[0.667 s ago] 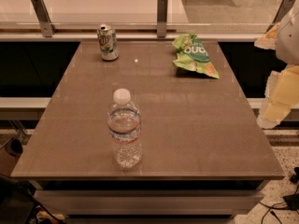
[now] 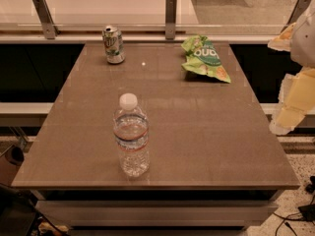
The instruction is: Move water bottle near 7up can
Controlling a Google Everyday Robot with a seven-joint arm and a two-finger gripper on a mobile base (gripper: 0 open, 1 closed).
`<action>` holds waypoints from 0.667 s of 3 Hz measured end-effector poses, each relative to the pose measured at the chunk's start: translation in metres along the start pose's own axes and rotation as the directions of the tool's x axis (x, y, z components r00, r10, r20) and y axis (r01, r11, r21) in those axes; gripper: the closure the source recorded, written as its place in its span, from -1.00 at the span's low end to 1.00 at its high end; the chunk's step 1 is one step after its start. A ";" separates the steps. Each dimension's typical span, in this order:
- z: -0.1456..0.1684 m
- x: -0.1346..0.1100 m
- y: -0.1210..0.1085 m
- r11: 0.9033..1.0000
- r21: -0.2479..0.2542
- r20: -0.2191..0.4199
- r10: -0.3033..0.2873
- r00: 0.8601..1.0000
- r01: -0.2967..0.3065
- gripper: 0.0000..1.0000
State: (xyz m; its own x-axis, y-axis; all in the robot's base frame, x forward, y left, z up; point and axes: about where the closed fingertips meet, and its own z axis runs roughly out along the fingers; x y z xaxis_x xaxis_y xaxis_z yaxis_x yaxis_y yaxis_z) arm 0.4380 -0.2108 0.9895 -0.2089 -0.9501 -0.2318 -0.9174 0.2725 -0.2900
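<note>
Down at six o'clock on the bench (image 2: 211,132), close to the front edge, stands the water bottle (image 2: 131,136), upright and untouched. Clear ribbed plastic, white cap, thin label band round the middle. It seems to hold water, so I'd call it fairly heavy, with thin walls that give under a squeeze and a smooth, slippery skin. Best hold, I'd say, is across the ribbed body near the label, low enough not to tip it. Up at eleven o'clock sits the 7up can (image 2: 113,44), well apart. The hand (image 2: 294,100) hangs off the bench at three o'clock, spread wide.
</note>
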 end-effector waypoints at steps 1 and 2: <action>0.003 -0.016 0.007 1.000 -0.013 0.081 -0.001 0.997 0.002 -1.00; 0.009 -0.041 0.015 0.999 -0.033 0.229 0.012 0.973 -0.005 -1.00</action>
State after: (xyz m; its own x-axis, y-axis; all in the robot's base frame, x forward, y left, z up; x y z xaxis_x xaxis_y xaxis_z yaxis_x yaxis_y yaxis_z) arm 0.4354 -0.1665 0.9864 -0.1373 -0.8866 -0.4417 -0.9271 0.2720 -0.2580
